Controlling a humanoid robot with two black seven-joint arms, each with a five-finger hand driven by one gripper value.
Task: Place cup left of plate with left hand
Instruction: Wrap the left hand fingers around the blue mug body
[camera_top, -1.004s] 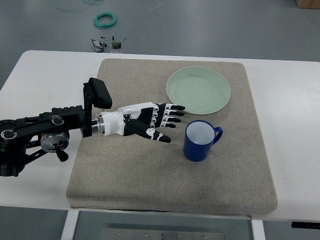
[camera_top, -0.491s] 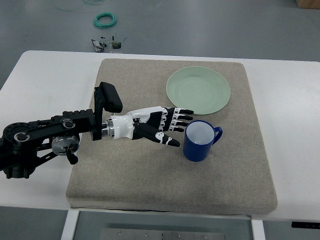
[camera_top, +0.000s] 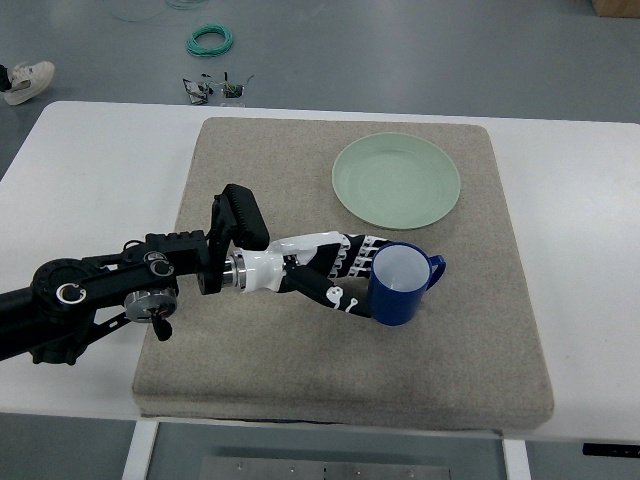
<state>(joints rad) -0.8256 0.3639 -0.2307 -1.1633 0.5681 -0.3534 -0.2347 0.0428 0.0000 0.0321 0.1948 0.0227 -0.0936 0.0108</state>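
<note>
A blue cup (camera_top: 403, 285) with a white inside stands upright on the grey mat (camera_top: 300, 370), its handle pointing right. Just behind it lies the pale green plate (camera_top: 396, 181). My left hand (camera_top: 362, 280) reaches in from the left and is at the cup's left side. Its fingers (camera_top: 358, 254) are spread along the cup's far-left wall, and the thumb (camera_top: 345, 299) lies low at the near-left. The hand is open around the cup; I cannot tell if it touches. The right arm is out of view.
The mat covers most of the white table (camera_top: 90, 170). On the floor beyond the table lie a green cable coil (camera_top: 210, 40) and small dark parts (camera_top: 215, 90). A person's shoe (camera_top: 25, 80) shows at the left edge.
My left arm has pushed right and slightly toward the near edge, bringing the hand from mid-mat up against the cup's left side. The cup and plate have stayed put. A shoe has appeared at upper left.
</note>
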